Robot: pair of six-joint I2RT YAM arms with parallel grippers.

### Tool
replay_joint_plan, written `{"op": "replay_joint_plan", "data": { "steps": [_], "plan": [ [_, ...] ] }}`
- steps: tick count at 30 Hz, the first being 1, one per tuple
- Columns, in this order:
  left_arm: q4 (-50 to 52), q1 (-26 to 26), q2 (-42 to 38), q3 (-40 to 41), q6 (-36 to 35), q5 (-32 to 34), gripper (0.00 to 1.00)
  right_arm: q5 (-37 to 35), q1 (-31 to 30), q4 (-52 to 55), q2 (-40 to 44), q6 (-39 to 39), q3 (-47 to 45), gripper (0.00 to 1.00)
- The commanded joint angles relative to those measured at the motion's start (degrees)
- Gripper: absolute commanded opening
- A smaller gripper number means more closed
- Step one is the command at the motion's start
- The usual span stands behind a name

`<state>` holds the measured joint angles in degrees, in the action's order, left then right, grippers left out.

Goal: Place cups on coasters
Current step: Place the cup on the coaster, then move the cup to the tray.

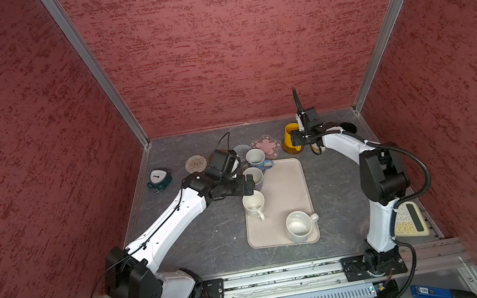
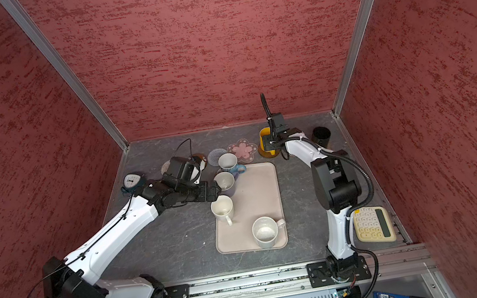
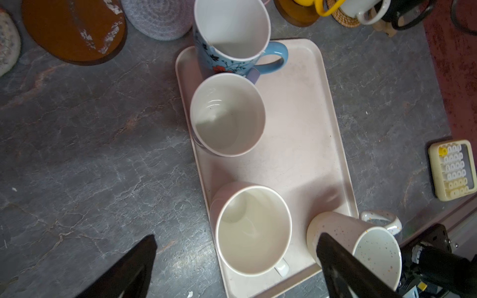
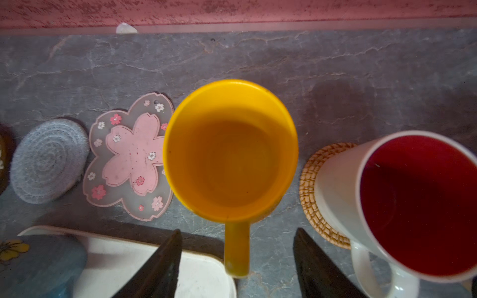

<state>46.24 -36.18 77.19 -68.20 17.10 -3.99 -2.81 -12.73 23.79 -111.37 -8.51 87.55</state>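
**Top views.** A tray (image 1: 289, 187) is seen mid-table (image 1: 199, 238) with four mugs on it. The blue mug (image 1: 255, 157) is at its far left corner and the lavender mug (image 1: 253, 176) just nearer. The white mug (image 1: 254, 204) is on the left edge and the speckled mug (image 1: 299, 227) at the near right corner. The left gripper (image 1: 248, 186) is held over the tray's left edge between the lavender and white mugs, jaws apart.

Coasters are laid along the table's far edge: pale spiral (image 1: 195, 163), grey spiral (image 1: 241, 148), flower (image 1: 266, 145). The yellow mug (image 1: 290, 136) is set on a brown disc (image 1: 291, 149) right of the flower, with the right gripper (image 1: 301, 143) just beside it. A black mug (image 2: 321, 136) is seen at the far right corner. A clock (image 1: 158, 179) is noted by the left edge and a calculator (image 2: 374, 225) by the right edge. Bare table is left on both sides of the tray.

**Left wrist.** The fingers (image 3: 129, 268) are spread wide and nothing is gripped. The white mug is seen below between them, and the speckled mug is overlapped by one finger. A second brown disc (image 3: 72, 28) lies bare.

**Right wrist.** The yellow mug's handle is framed by the parted fingers (image 4: 160, 265), with gaps on both sides. The flower is crowded on one side. On the other side, a red-lined mug (image 4: 418, 203) is set on a wicker coaster (image 4: 311, 185). A tray corner is seen under one finger. Open table is left up to the far wall.
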Motion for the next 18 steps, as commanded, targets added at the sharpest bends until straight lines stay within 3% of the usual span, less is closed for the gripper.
{"op": "replay_joint_plan", "data": {
  "steps": [1,11,17,18],
  "plan": [
    [4.93,-3.45,-2.13,-1.64,-1.38,2.10,0.88,0.06,0.18,0.57,5.20,0.15,-0.88,0.74],
    [6.70,-16.42,-5.20,2.57,2.93,1.53,0.30,5.35,0.12,9.08,21.77,-2.80,-14.16,0.78],
    [1.40,-23.35,-6.61,9.43,7.08,0.24,0.01,10.73,-0.34,10.20,34.10,-7.92,-25.79,0.73],
    [-0.26,-24.39,-6.70,11.07,7.90,-0.22,0.00,11.75,-0.56,10.22,35.45,-8.61,-27.21,0.73]
  ]
}}
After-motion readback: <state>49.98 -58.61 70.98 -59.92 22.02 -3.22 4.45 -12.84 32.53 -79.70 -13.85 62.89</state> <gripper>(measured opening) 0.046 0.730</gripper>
